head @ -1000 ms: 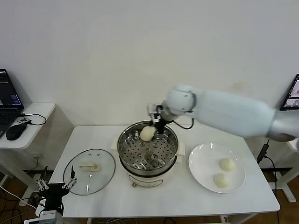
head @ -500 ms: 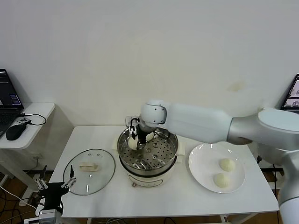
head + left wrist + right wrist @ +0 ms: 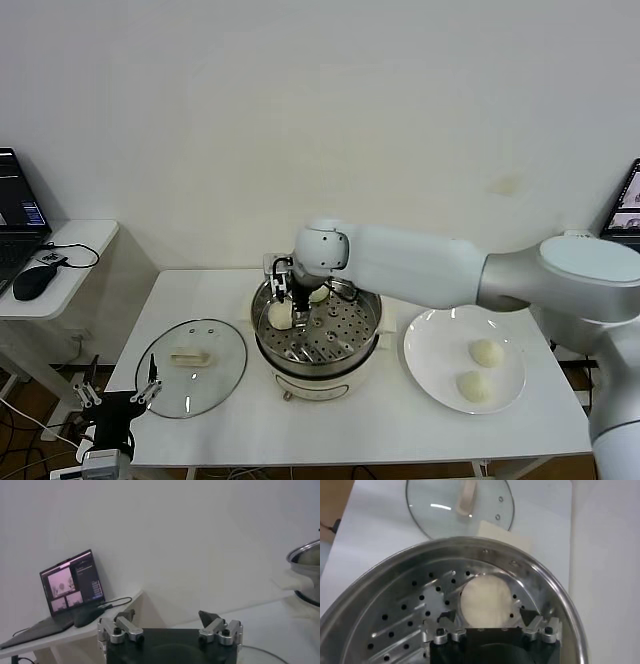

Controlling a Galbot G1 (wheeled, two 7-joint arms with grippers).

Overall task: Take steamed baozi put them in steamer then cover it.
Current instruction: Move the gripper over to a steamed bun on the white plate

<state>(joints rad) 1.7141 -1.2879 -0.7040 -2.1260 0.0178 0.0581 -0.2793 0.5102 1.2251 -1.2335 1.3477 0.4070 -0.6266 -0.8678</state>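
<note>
The right gripper (image 3: 287, 297) was reached down into the steamer (image 3: 317, 330) at its left side, its fingers (image 3: 446, 618) spread to either side of a baozi (image 3: 485, 601) that rested on the perforated tray (image 3: 410, 615); whether the pads touched the bun could not be told. A second baozi (image 3: 318, 293) was seen at the back of the tray. Two more baozi (image 3: 487, 352) lay on the white plate (image 3: 434, 345) to the right of the steamer. The glass lid (image 3: 191, 366) lay flat on the table (image 3: 360, 430) to the left. The left gripper (image 3: 168, 621) was parked well above the table's front left corner, fingers apart and empty. No legible writing was shown.
</note>
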